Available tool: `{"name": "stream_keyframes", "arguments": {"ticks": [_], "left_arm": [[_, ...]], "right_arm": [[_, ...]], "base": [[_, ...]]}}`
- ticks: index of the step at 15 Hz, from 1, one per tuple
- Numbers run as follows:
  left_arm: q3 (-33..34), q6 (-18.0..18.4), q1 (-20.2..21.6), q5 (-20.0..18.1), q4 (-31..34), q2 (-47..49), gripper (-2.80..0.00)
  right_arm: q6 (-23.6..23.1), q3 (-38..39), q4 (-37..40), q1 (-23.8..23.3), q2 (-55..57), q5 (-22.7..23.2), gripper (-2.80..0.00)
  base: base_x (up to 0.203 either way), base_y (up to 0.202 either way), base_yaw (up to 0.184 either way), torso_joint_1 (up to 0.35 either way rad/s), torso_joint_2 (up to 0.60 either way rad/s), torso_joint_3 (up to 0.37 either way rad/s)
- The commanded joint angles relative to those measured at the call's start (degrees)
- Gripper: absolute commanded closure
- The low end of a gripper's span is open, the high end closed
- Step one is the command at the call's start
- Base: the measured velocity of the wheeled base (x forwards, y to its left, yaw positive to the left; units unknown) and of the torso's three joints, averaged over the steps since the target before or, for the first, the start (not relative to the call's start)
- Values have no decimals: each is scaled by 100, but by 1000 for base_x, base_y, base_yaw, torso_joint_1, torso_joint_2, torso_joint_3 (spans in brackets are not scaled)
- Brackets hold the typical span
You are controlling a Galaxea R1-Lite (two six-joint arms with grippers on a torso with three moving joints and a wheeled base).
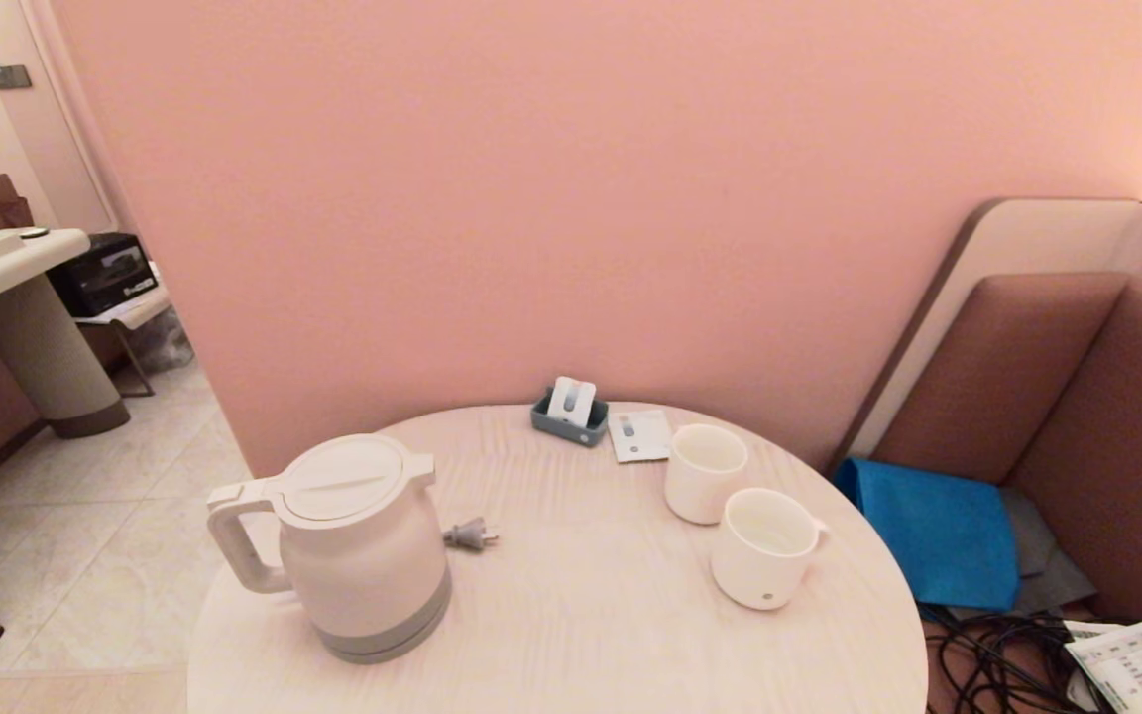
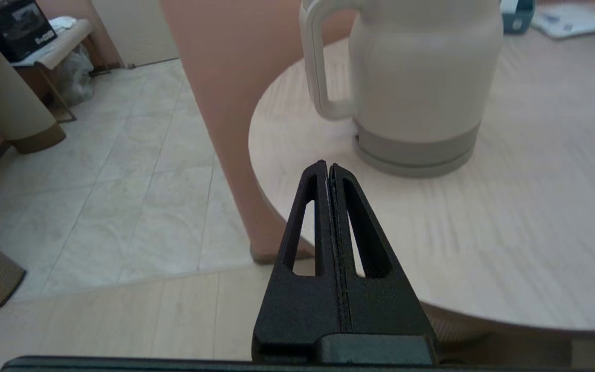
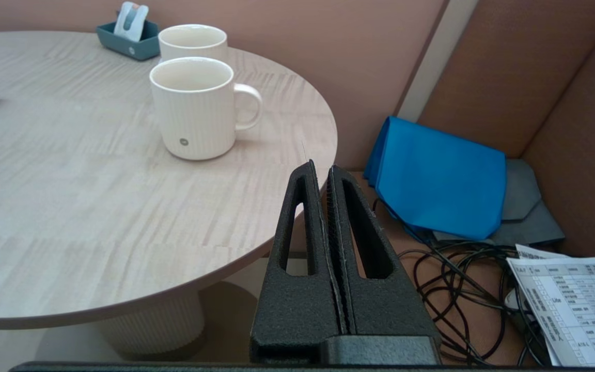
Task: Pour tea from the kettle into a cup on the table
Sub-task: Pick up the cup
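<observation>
The kettle [image 1: 363, 545] stands upright on the round counter [image 1: 571, 615], near the counter's left edge. Its lid is on, and its big loop handle [image 1: 234, 540] points out past that edge. A small grey plug [image 1: 470, 535] lies on the counter just beside the kettle.

The cup [image 1: 764, 547] with the fine ribs stands upright near the right edge of the counter. Its little handle points toward that edge, and a small grey dot shows low on its side. It looks empty. A smooth white cup [image 1: 705, 473] stands just behind it, closer to the back edge, and the two look as if they touch or almost touch. At the back edge sits a small blue-grey tray [image 1: 569, 418] with a white thing standing in it, and a flat white card [image 1: 638, 435] lies beside the tray.

The left hand [image 2: 328, 168] hangs near the left edge of the counter, apart from the kettle and on the side where the handle is. Its fingers are pressed together and hold nothing.

The right hand [image 3: 321, 166] hangs by the right edge of the counter, apart from the cup. Its fingers are pressed together too, with nothing in them.
</observation>
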Motion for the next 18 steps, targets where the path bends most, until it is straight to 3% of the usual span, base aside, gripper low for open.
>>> {"name": "stream_keyframes", "arguments": {"ticks": [1, 8, 18], "left_arm": [[41, -45, 2, 0, -25, -16, 0], [41, -440, -7, 44, -36, -16, 0], [41, -458, -6, 44, -36, -16, 0]], "right_arm": [[-5, 1, 0, 0, -2, 0, 0], [-23, 9, -7, 0, -2, -8, 0], [-241, -48, -51, 0, -2, 47, 0]], "base": [[0, 0, 0, 0, 0, 0], [0, 0, 0, 0, 0, 0], [0, 0, 0, 0, 0, 0]]}}
